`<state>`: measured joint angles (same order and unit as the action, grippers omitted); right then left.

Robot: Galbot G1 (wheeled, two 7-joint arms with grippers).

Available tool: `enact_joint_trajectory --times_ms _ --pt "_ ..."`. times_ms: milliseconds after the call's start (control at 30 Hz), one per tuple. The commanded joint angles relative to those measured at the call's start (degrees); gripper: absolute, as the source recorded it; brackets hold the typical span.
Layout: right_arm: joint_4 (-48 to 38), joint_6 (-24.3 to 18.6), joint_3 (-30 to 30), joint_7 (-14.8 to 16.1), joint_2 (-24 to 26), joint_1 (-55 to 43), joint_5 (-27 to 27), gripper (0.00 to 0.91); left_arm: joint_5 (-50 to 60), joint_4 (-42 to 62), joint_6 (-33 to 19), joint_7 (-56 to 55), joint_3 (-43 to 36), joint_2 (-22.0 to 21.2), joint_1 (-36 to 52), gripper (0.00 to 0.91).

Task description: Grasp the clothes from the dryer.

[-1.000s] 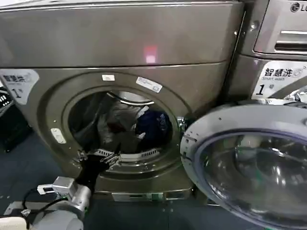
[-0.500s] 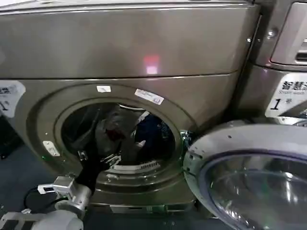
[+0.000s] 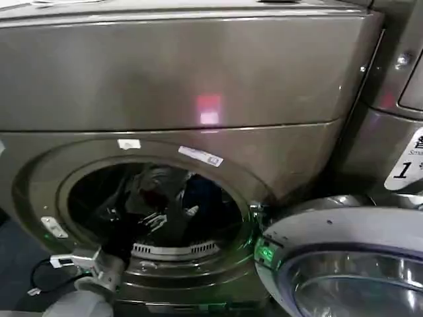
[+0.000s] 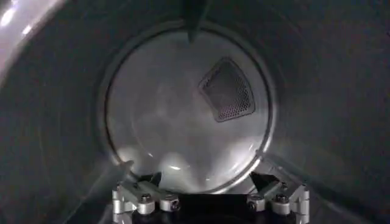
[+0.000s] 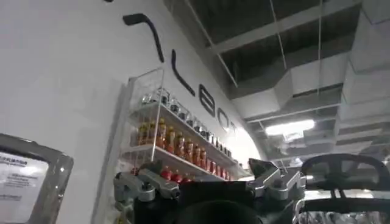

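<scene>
Interior of the dryer drum: a pale circular rear wall at centre, bearing a perforated, fan-shaped vent toward one o'clock. The left gripper knuckles sit at six o'clock.

A white wire wall rack of small bottles is being seen against a pale wall, a bright ceiling lamp is glowing overhead, and the dark gripper body is showing below.
</scene>
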<state>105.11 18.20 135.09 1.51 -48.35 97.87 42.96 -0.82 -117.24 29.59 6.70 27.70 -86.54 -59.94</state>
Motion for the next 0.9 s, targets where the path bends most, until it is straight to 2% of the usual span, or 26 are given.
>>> enact_joint_trajectory --times_ms 33,700,900 --pt "-0.50 -0.85 0.98 -0.40 0.15 0.52 0.08 0.907 1.30 19.68 -3.51 -1.33 -1.68 -1.18 14.25 0.907" --pt "-1.92 -1.99 0.64 -0.12 0.84 -0.72 0.29 0.907 5.21 61.09 -7.91 -1.38 -4.59 -1.40 42.12 0.907" --pt "-1.84 -1.97 0.08 -0.06 0.71 -1.12 0.52 0.907 6.65 67.86 -5.11 11.65 -12.43 2.65 47.09 0.907"
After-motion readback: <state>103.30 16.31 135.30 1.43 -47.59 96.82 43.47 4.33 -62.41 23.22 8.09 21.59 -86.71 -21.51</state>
